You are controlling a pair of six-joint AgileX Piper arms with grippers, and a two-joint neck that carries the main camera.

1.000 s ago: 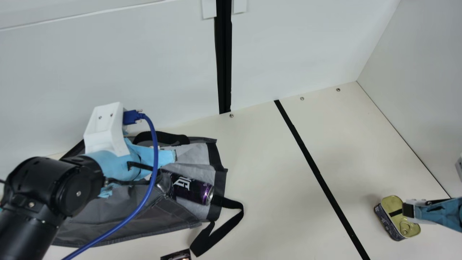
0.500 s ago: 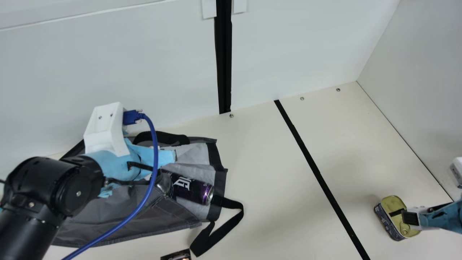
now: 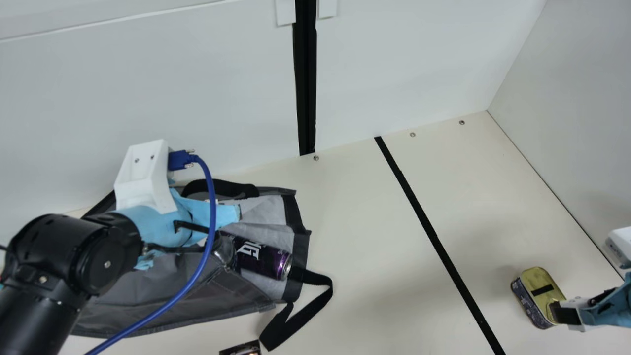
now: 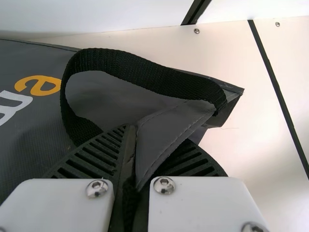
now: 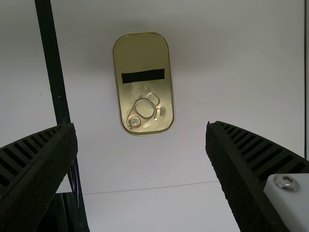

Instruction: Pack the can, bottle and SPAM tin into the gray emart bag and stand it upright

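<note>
The gray bag (image 3: 197, 291) lies on its side, its mouth facing right in the main view. A dark purple can (image 3: 266, 260) lies inside the mouth; beside it is a clear rounded piece (image 3: 224, 250), perhaps the bottle. My left gripper (image 3: 224, 214) is over the bag's upper side; in the left wrist view my left gripper (image 4: 145, 147) is shut on a fold of the bag (image 4: 166, 130) by a black handle. The SPAM tin (image 3: 542, 291) rests flat at the right, its ring-pull lid up. Above its near end is my right gripper (image 3: 566, 313). In the right wrist view my right gripper (image 5: 141, 126) stands open, the tin (image 5: 144, 58) beyond its fingertips.
A black handle loop (image 3: 323, 291) spreads from the bag's mouth onto the table. A small dark object (image 3: 241, 349) shows at the main view's bottom edge. Between bag and tin runs a black tape line (image 3: 434, 239). White walls stand behind and at the right.
In the main view my right gripper has moved down and slightly right, from over the tin's middle toward its near end. The left arm, bag, can and tin have kept still.
</note>
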